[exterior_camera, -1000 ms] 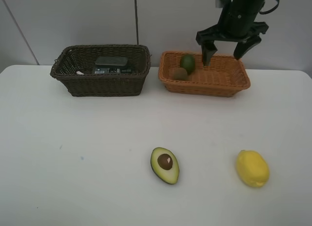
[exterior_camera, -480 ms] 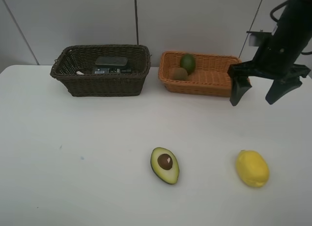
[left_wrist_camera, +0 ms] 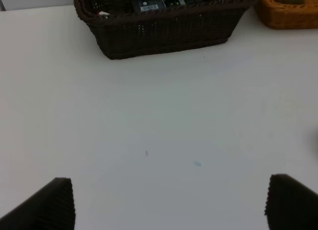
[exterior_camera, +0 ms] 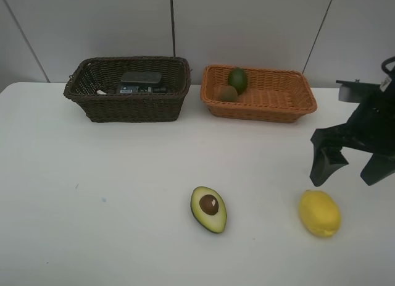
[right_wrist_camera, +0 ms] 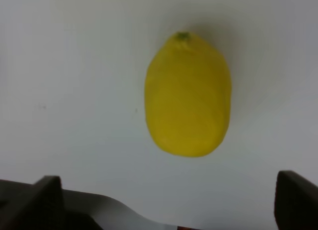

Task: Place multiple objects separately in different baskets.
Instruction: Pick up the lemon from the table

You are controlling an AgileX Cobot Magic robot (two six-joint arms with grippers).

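Nearest of all on the white tabletop point(exterior_camera: 123, 175) lies the yellow lemon point(exterior_camera: 320, 213), resting on its side with nothing touching it. By my reading it is the next item to be sorted. Level with the lemon and well apart from it, toward the left arm's side, the halved avocado point(exterior_camera: 208, 209) sits cut face up with its stone showing. It rests on its rounded skin, so it may rock if nudged.

Just beyond the lemon and above it hangs the right gripper point(exterior_camera: 347, 175). Its fingers point(right_wrist_camera: 47, 190) are spread wide and grasp nothing. The right wrist view shows the lemon framed between the two tips, a spread that looks chosen to straddle the fruit.

The left gripper point(left_wrist_camera: 171, 202) is outside the high view. Its own camera shows its fingers point(left_wrist_camera: 54, 205) parted and empty over bare tabletop, with the lemon not in its view; it is probably parked clear of the right arm's work.

Farther back from the lemon stands the light orange-tan basket point(exterior_camera: 259, 110). It holds a green lime point(exterior_camera: 237, 79) and a brown kiwi point(exterior_camera: 227, 93), which touch at the end farther from the lemon. Fruit seems to collect here, so the lemon and avocado likely belong in it too.

Farthest from the lemon, beside that basket, is the dark brown basket point(exterior_camera: 129, 107). A dark rectangular block point(exterior_camera: 141, 78) lies in it on top of other dark things that I cannot tell apart.
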